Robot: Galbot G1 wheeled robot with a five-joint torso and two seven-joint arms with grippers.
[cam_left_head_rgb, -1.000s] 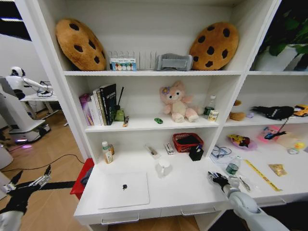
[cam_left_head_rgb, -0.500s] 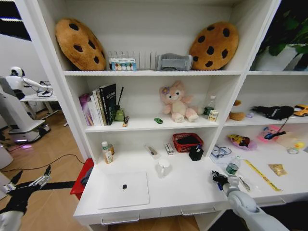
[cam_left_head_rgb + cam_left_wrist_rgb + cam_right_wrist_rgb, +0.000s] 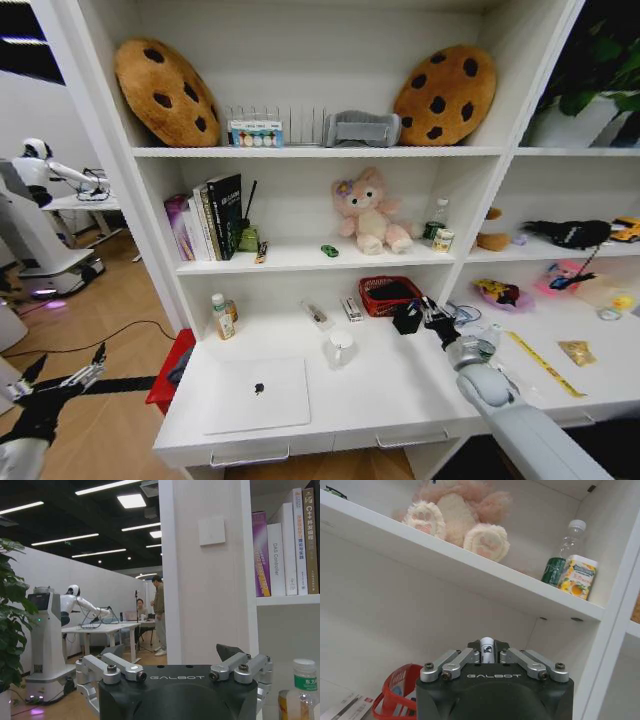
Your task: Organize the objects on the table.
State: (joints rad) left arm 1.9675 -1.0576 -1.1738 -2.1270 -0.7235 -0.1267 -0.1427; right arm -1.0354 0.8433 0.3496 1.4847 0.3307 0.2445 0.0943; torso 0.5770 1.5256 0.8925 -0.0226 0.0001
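Observation:
My right gripper (image 3: 432,311) is raised above the white table (image 3: 390,392), just right of a black pen holder (image 3: 407,319). In the right wrist view this gripper (image 3: 487,657) is shut on a thin pen (image 3: 486,645) whose pale tip sticks out between the fingers. A silver laptop (image 3: 255,393) lies closed at the table's front left. On the middle shelf sits a tiny green toy car (image 3: 329,250). Down at the far left, beside the table, my left gripper (image 3: 62,378) hangs open with nothing in it.
A red basket (image 3: 390,294) stands against the back wall beside the holder, with a glass cup (image 3: 340,348) in front and small bottles (image 3: 222,316) at the left. A yellow ruler (image 3: 540,362) lies on the right section. The shelf above holds a pink plush (image 3: 368,212) and books (image 3: 215,215).
My right gripper has lifted from the table's front right and moved back and left to the black holder, carrying the pen. The left arm has not moved.

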